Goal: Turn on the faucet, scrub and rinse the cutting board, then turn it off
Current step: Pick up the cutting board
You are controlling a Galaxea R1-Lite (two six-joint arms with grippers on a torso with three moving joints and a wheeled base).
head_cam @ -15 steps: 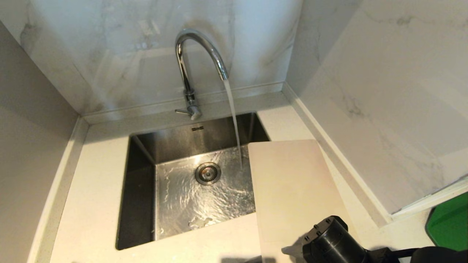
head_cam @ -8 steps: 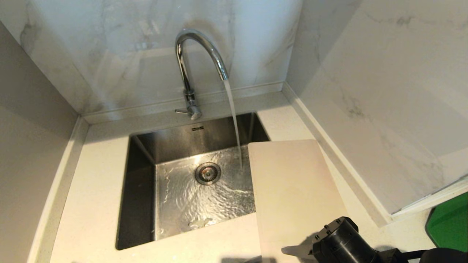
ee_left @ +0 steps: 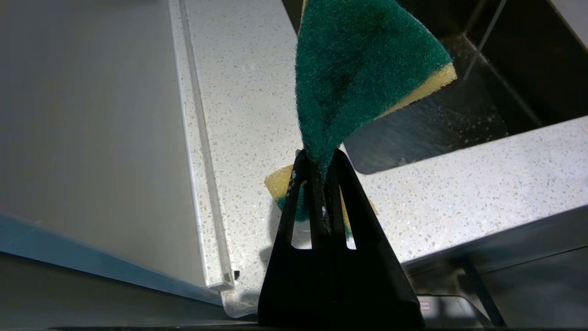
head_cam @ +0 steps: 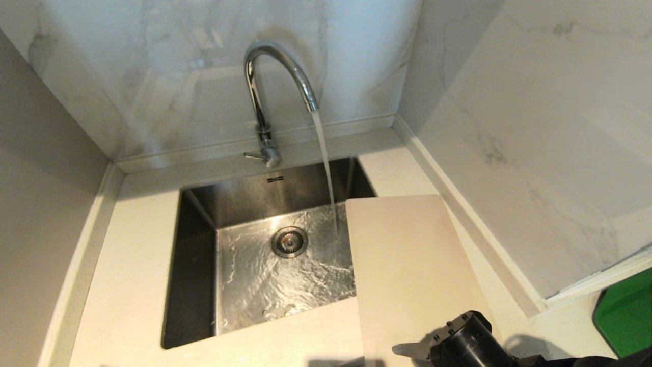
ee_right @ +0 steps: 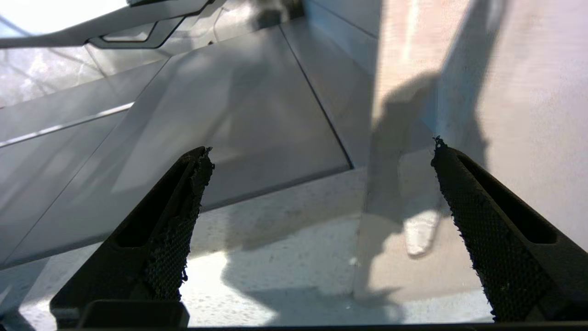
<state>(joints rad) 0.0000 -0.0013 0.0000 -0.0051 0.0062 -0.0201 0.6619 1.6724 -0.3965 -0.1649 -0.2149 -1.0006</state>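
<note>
Beside the sink (head_cam: 193, 285): cutting board (head_cam: 407, 265), overhanging its right rim.
Faucet (head_cam: 265, 92): running.
Right gripper (ee_right: 321, 184): jaws spread, apparently above the board's near end.
Left gripper (ee_left: 321, 161): clamping a sponge (ee_left: 358, 69).

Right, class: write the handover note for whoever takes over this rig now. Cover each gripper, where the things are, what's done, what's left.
Left gripper: shut on the green-and-yellow sponge, over the counter beside the sink.
Right gripper: open, empty, over the near end of the cutting board.
Cutting board: flat on the counter right of the sink, its left edge overhanging the basin.
Done: faucet on, water running into the sink.
Left: scrub and rinse the board, shut off the faucet.
</note>
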